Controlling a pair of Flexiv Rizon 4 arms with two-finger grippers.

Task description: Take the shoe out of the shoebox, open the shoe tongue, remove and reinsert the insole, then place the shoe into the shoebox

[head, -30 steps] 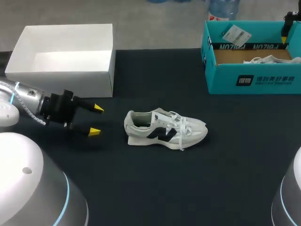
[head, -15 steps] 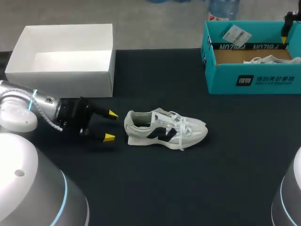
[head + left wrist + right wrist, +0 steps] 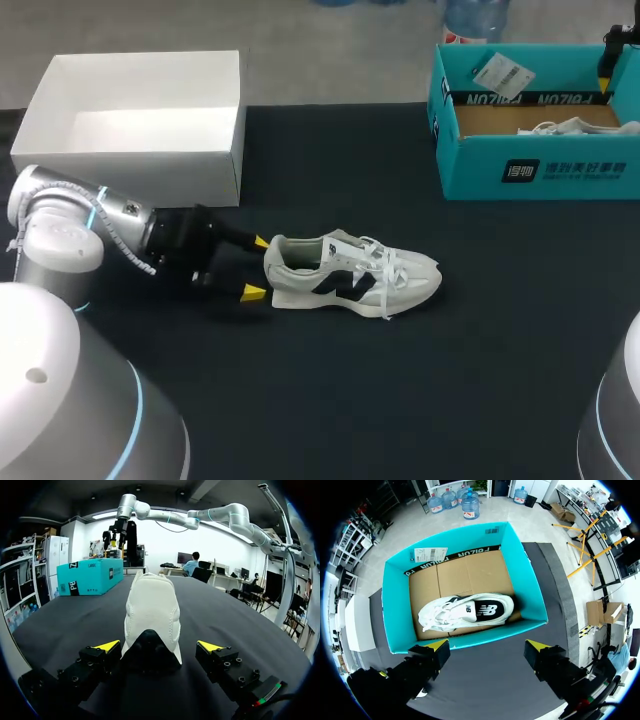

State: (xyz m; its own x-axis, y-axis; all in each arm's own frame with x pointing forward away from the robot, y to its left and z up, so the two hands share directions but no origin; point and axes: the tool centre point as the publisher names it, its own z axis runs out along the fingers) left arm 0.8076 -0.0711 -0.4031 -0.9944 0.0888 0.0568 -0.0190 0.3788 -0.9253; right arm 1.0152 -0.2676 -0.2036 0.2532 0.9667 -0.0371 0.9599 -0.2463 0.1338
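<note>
Head view: white-and-black lace-up sneaker [image 3: 350, 275] upright on its sole, mid black desk [image 3: 480, 350]; heel between the wide-spread yellow tips of left end effector [image 3: 257, 267], gaps either side. Teal cardboard shoebox [image 3: 470, 170] well apart; right end effector [image 3: 487, 647] wide open above it.

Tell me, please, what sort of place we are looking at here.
Most likely a robotics lab bench rather than a shop. My left arm is at a black table, where a shoe and a teal shoebox are laid out, apparently for handling practice.
</note>
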